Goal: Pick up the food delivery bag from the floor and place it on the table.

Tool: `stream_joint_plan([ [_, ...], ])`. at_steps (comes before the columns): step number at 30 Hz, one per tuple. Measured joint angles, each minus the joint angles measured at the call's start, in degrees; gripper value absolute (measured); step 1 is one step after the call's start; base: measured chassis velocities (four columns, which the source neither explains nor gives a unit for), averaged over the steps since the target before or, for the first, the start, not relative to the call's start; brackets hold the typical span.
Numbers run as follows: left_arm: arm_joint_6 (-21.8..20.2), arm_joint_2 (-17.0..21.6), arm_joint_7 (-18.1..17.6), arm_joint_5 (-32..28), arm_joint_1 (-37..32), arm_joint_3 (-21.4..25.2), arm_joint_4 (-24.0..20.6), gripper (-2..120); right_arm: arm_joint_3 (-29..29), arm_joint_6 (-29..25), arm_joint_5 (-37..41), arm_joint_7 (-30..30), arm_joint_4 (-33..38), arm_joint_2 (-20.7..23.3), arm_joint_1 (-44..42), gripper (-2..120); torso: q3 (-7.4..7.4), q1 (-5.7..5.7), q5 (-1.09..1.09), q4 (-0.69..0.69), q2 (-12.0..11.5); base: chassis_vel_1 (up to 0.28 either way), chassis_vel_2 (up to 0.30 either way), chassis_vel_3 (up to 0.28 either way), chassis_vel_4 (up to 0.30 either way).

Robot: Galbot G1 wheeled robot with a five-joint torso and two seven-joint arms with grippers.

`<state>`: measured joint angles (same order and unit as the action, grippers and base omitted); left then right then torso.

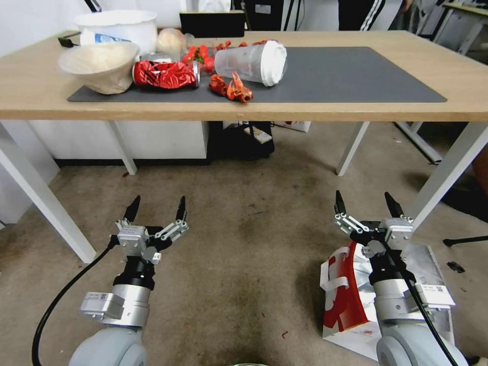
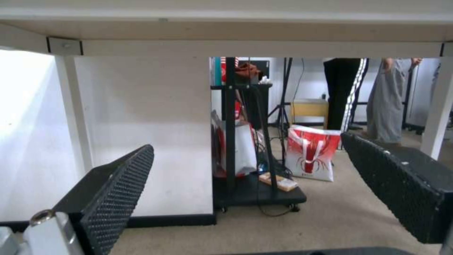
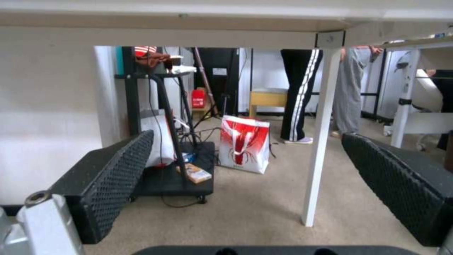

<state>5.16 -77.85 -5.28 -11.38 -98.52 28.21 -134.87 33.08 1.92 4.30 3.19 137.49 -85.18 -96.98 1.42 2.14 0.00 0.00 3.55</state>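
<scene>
The food delivery bag (image 1: 344,297) lies on the floor (image 1: 254,244) at the lower right, white with a red side panel, a white strap handle and silver foil lining showing. My right arm partly hides it, and my right gripper (image 1: 363,199) hangs open just beyond its far end, holding nothing. Over bare carpet to the left, my left gripper (image 1: 158,203) is also open and empty. Ahead stands the table (image 1: 30,96), light wood with white legs and a dark grey mat (image 1: 345,76). Both wrist views look under the tabletop (image 2: 236,32) (image 3: 212,32) between open fingers (image 2: 118,191) (image 3: 113,177).
On the mat's left part lie a white bowl (image 1: 101,66), a crumpled red can (image 1: 165,74), a tipped plastic cup (image 1: 251,62) and red crayfish (image 1: 231,87). White table legs (image 1: 46,203) (image 1: 447,173) flank the arms. A black cart (image 1: 241,142) sits under the table. Beyond it stands a red-and-white bag (image 3: 244,143).
</scene>
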Motion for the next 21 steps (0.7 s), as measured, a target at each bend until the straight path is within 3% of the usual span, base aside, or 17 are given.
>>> stream_joint_plan([
  [6,0.24,-0.04,0.0,0.11,-0.06,-0.06,0.19,99,0.02,-0.07,-0.03,0.0,-0.02,-0.01,-0.01,100,-1.42,-0.04,0.0,0.0,-1.49,0.0,0.0,0.0,0.0],
  [21,1.17,-0.32,0.04,0.76,-0.19,-0.35,0.75,98,0.03,-0.2,-0.03,-0.01,-0.11,0.13,0.1,100,-1.42,-0.29,0.0,0.0,-2.25,0.0,0.0,0.0,0.0],
])
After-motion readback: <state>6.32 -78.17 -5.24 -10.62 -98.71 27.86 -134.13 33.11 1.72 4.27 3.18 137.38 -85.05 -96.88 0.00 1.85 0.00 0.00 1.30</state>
